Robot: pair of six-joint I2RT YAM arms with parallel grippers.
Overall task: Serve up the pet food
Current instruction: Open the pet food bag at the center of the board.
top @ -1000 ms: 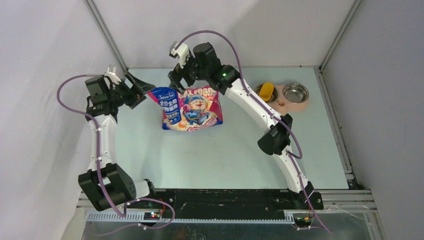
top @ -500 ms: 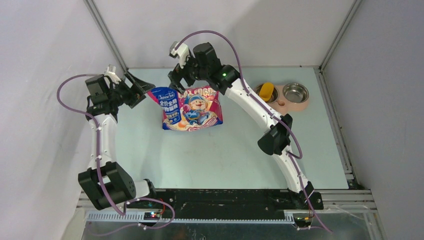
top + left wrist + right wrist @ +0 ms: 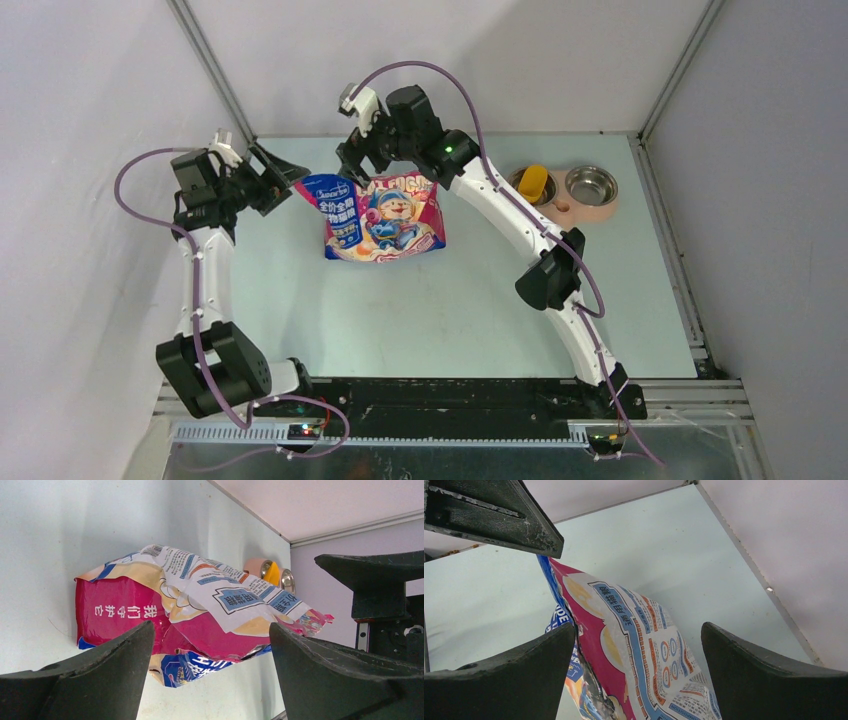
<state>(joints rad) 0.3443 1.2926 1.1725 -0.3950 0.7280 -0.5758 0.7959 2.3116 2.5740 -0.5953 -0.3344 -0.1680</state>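
- the pet food itself is not seen in any view; it is judged to be inside the printed pet-food bag (image 3: 378,215), which stands upright with its pink, blue and cartoon face to the front.
- kibble is expected to handle as a loose, shifting mass: little weight per pellet, but a load that slumps to the low end and spills freely once the bag is tipped.
- the bag is judged soft, crinkled and glossy, so it is likely slippery. a pinch on a flat seam or corner at the top edge is favoured over the bulging middle.
- whether the bag's mouth is open cannot be told.
- the left gripper (image 3: 290,180) is held with jaws spread wide just left of the bag's top-left corner; nothing is gripped.
- the right gripper (image 3: 350,165) is poised over the bag's top edge, jaws likewise wide apart and empty.
- a pink double feeder (image 3: 563,207) with two steel bowls is set well to the right of the bag; a yellow scoop (image 3: 533,183) is rested in the bowl nearer the bag.
- the bag is carried by a smooth, pale blue-green table (image 3: 450,300), on which sliding is judged easy.
- behind and beside the bag, plain white walls with metal framing are seen.
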